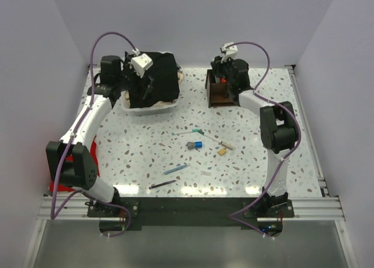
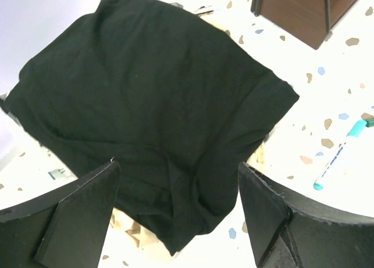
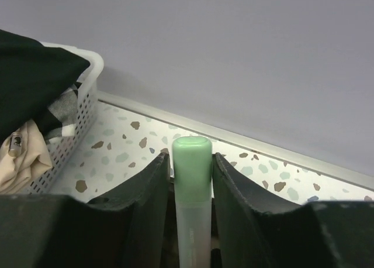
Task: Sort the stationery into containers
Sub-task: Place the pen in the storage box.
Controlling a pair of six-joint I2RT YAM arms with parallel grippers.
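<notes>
My right gripper (image 3: 191,158) is shut on a pale green pen (image 3: 191,180), held upright over the dark brown wooden organiser (image 1: 217,96) at the back right. My right gripper (image 1: 224,74) hovers right above it, beside an orange-capped marker (image 1: 222,80) standing inside. My left gripper (image 2: 178,183) is open and empty above the black cloth (image 2: 146,98). In the top view my left gripper (image 1: 146,78) is at the back left. Loose on the table lie a teal-capped pen (image 1: 196,130), a white pen (image 1: 220,141), a blue-grey sharpener (image 1: 194,145), a tan eraser (image 1: 222,152), a blue pen (image 1: 175,169) and a black pen (image 1: 162,185).
The black cloth drapes over a white mesh basket (image 1: 153,110) holding beige fabric (image 3: 23,154). A red cloth (image 1: 90,154) lies by the left arm. Walls close the table at the back and sides. The organiser's corner (image 2: 298,10) and the teal-capped pen (image 2: 342,151) show in the left wrist view.
</notes>
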